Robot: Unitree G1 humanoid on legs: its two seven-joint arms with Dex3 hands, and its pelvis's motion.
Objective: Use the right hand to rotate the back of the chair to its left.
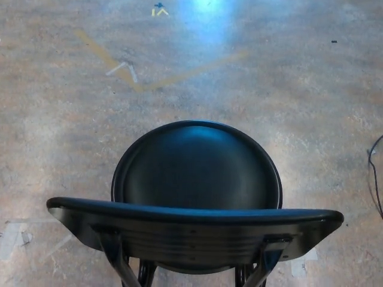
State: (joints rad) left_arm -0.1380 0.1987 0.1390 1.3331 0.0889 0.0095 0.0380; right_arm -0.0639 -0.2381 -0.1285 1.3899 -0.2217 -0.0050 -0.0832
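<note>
Black chair [197,197] fills the lower half of the head view, seen from above and behind. Its curved backrest [191,216] runs as a wide band across the bottom of the picture, long axis left to right, nearest the camera; the round seat [200,164] lies just beyond it, farther from the robot. Two slanted back supports [122,263] drop from the backrest to the bottom edge. The chair stands on a mottled concrete floor [287,89] with yellow tape lines [149,81] well beyond the seat and a dark cable [376,173] at the right edge. Neither robot hand shows in the picture, so the state of the fingers on either side cannot be read, and nothing is held that I can see. Judgement: the task is not yet begun. The backrest's right end [326,218] sits on the side the right arm enters from, so that end is probably the natural contact point. Turning the back to the left likely calls for a sideways push or pull across the band's long axis from there.
</note>
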